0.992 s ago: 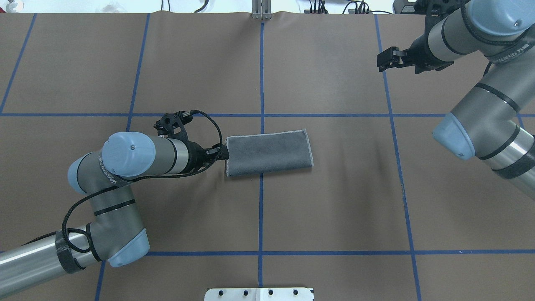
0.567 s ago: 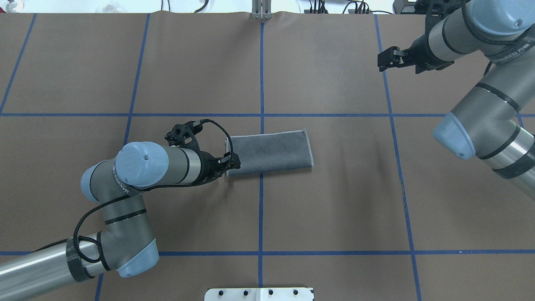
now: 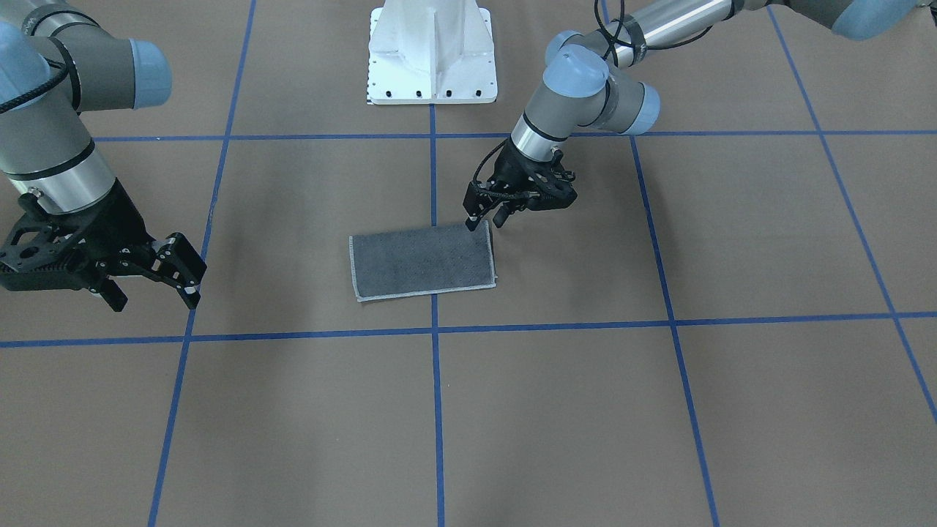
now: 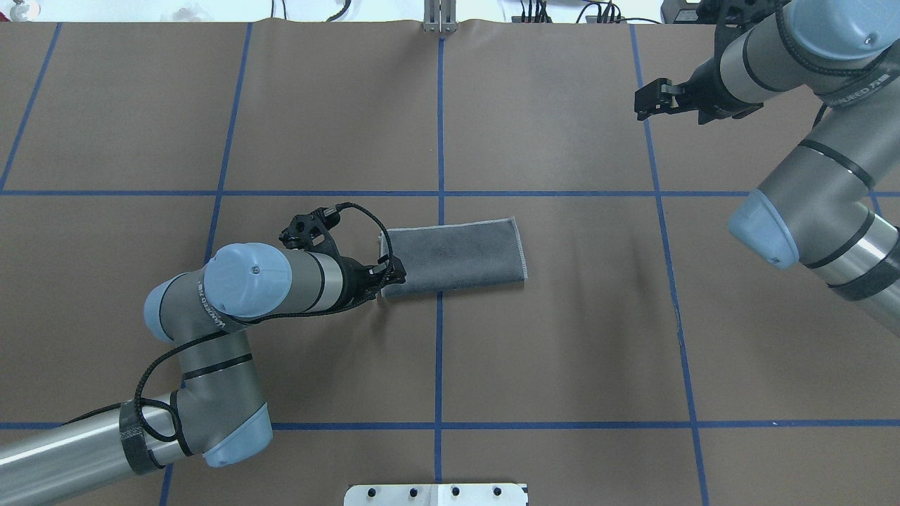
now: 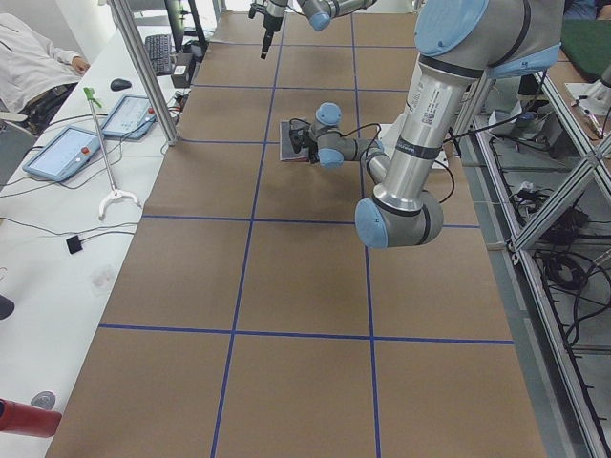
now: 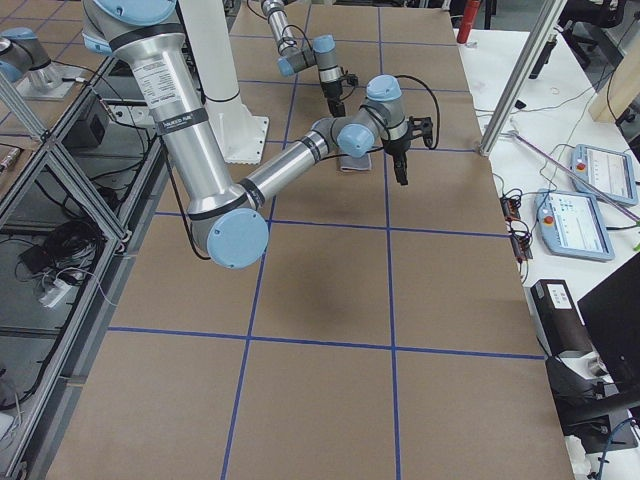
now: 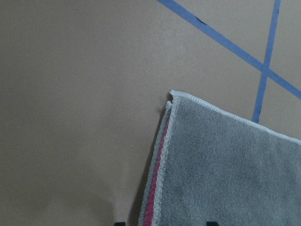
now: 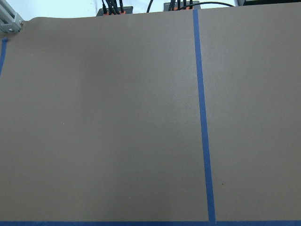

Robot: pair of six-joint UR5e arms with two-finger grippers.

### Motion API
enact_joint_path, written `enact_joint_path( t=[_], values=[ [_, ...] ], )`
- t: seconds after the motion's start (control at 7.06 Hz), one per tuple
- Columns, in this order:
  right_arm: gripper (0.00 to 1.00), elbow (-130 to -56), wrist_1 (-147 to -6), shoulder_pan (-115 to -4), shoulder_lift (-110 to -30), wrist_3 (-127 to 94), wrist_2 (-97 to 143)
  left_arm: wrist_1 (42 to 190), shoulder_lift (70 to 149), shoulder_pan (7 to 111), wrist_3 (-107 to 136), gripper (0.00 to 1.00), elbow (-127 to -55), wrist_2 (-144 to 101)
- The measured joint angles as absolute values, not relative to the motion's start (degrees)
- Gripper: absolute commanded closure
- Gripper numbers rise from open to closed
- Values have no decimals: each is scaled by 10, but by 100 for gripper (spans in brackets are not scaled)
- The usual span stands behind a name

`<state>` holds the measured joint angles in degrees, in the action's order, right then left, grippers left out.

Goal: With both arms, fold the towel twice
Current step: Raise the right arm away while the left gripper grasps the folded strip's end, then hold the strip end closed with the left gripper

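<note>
The left gripper point(image 3: 487, 217) holds its fingers apart, straddling the upper-right corner of the towel point(image 3: 424, 260) in the front-facing view. The towel is a flat grey strip with a pink sliver at its hem, lying mid-frame on the worktop point(image 4: 562, 337). The right gripper point(image 4: 641, 105) hangs at upper right in the overhead view, fingers apart, well away from the towel.

Overhead view sits behind the robot, high up, looking forward and down across the whole tabletop point(image 4: 562, 337). The front-facing view is straight opposite, steeply down, with the white pedestal point(image 3: 432, 51) at its top edge, so the sides flip. Both catch the towel point(image 4: 457, 254) mid-scene. The left-end camera looks along the tabletop from well back, and the right-end camera answers from the other end. Left wrist camera is in tight, right over a towel corner. Right wrist camera is farther off, seeing only brown surface, blue tape lines point(image 8: 202, 117) and the far edge.
</note>
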<state>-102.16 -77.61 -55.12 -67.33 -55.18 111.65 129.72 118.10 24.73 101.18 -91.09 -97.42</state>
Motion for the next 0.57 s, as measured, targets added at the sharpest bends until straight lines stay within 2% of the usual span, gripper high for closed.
enact_joint_path(
  t=[0.57],
  values=[
    [0, -1021, -776, -551, -673, -553, 1116, 1297, 1182, 244, 1057, 41, -910, -964]
  ],
)
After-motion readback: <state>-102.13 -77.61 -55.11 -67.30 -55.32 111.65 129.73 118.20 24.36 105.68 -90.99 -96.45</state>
